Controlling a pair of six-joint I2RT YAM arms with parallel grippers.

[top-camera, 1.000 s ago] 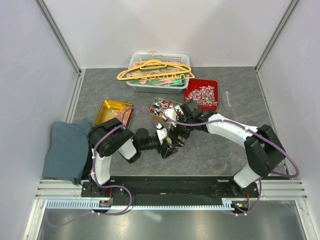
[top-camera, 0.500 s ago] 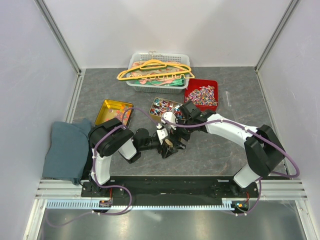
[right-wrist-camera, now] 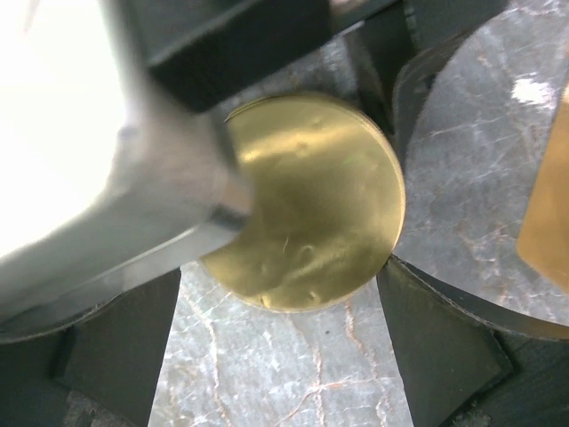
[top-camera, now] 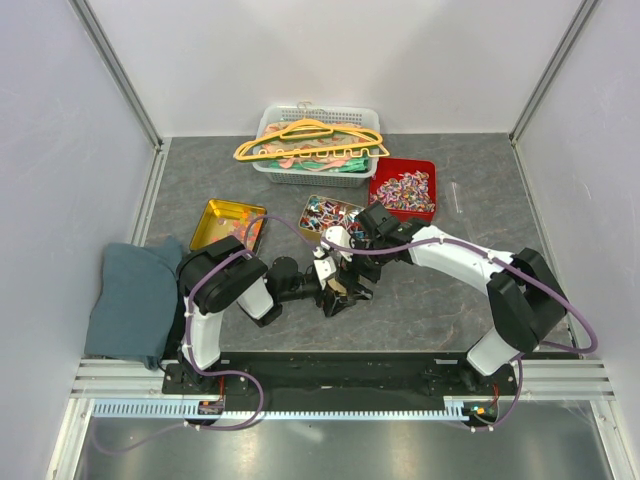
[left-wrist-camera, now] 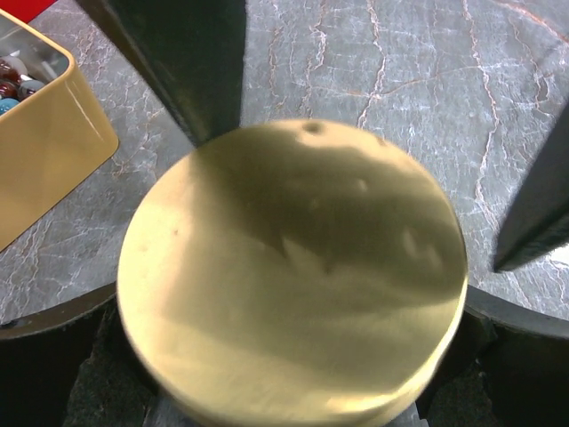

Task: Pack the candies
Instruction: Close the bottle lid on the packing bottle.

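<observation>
Both pincers hang together over mid-table, jaws released and standing wide. The left gripper (top-camera: pixel 336 293) straddles a round gold lid or tin (left-wrist-camera: pixel 293 276) directly in front of it. The disc's rim reaches both left fingers, with no bare table between. The right gripper (top-camera: pixel 343 262) hangs just beyond the left one, over the same disc, with nothing between its fingers; the left pincer's pale body crosses its wrist view. The candies (top-camera: pixel 404 189) are not in either pincer. One lot fills a red tray (top-camera: pixel 378 181) beyond the right gripper and toward its own outer side. A second lot sits in a gold rectangular tin (left-wrist-camera: pixel 44 169) just beyond both pincers, ahead and to the left in the left wrist view. Judgement: the coming move turns on reaching forward, away from the bases, to either lot. The right arm is the nearer, since its wrist already lies beside the rectangular tin. The sweets are too small for any long axis to be read, and the round disc has none. Whether the disc is a lid or a closed tin cannot be told.
</observation>
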